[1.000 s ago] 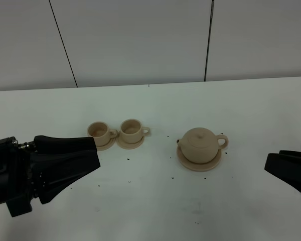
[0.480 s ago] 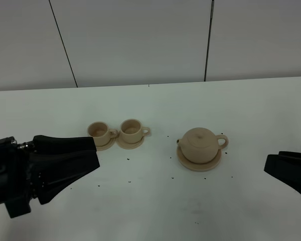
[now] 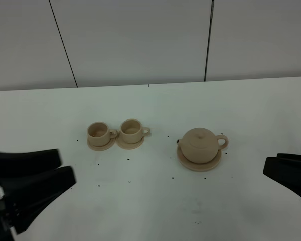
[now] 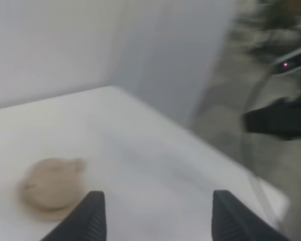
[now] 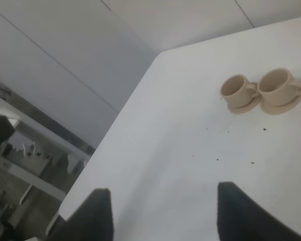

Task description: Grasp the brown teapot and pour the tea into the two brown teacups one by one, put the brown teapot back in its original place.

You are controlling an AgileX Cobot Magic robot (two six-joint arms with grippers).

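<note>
**A:** Where is the brown teapot (image 3: 200,144)?

**B:** It stands upright with its lid on, on its wide saucer (image 3: 190,164), right of the middle of the white table (image 3: 155,211). Its handle points toward the right arm's side.

**A:** And the cups?

**B:** The two teacups, one (image 3: 98,132) just beside the other (image 3: 131,128), each stand on a small saucer. They are well apart from the pot, on the left arm's side.

**A:** Is either arm holding anything?

**B:** No. The left gripper (image 3: 67,166) hangs near the front edge with its fingers spread wide and nothing between them. The right gripper (image 5: 163,206) is also fully spread and empty, low at its own side and apart from the pot.

**A:** So how far along is the task?

**B:** I can't tell if the cups hold tea, because their insides are too small to read. As things lie, I judge that the grasp, both pours and the return are all left to do. A finished run would look much the same, though.
</note>
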